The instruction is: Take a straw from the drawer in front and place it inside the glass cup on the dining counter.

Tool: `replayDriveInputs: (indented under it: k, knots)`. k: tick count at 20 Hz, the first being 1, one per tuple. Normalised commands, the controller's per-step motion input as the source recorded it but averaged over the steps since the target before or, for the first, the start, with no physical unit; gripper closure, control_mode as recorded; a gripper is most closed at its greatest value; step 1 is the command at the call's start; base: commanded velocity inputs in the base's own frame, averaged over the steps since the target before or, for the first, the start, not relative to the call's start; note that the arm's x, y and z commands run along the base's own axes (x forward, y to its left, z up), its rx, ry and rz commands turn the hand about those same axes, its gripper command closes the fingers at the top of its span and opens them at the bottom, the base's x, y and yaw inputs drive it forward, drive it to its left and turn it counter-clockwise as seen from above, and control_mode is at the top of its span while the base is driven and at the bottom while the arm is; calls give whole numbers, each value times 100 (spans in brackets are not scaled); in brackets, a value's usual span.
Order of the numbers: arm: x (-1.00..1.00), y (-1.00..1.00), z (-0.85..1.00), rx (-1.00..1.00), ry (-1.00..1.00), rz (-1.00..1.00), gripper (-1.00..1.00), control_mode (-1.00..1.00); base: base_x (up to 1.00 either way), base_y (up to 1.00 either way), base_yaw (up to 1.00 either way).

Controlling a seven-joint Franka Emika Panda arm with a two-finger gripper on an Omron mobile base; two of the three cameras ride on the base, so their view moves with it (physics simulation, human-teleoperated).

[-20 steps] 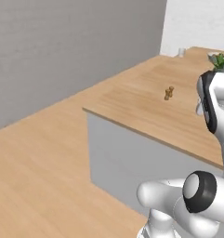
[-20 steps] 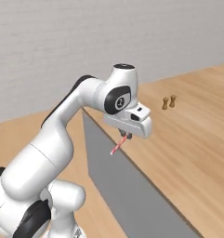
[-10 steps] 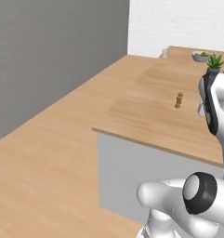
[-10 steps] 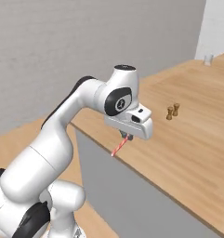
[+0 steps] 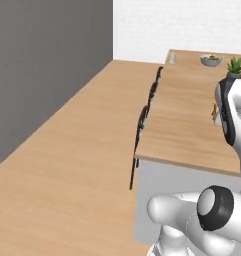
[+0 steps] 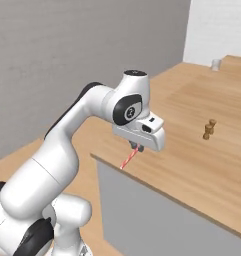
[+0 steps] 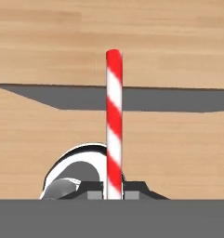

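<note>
My gripper is shut on the red and white striped straw, which slants down from the fingers over the near corner of the dining counter. In the hand view the straw rises straight up from between the shut fingertips, with my gripper at its base and the wooden top and floor beyond. The small glass cup stands far off at the counter's far end, and in the left base view the glass cup sits near the far left corner of the counter. The drawer is out of view.
Black-framed stools line the counter's left edge. A fruit bowl and a potted plant stand at the far end. Two small brown shakers sit mid-counter. Wooden floor and a grey wall lie to the left.
Both base views have swung, so the camera moved: the counter's far end, stools, bowl and cup have come into sight. The gripper stays shut on the straw.
</note>
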Motion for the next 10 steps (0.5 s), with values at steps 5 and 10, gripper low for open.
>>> replayDriveInputs:
  k: [5, 10]
  knots:
    - [0, 0, 0, 0, 0, 0, 100, 100, 57, 100, -31]
    - [0, 0, 0, 0, 0, 0, 100, 100, 58, 100, -31]
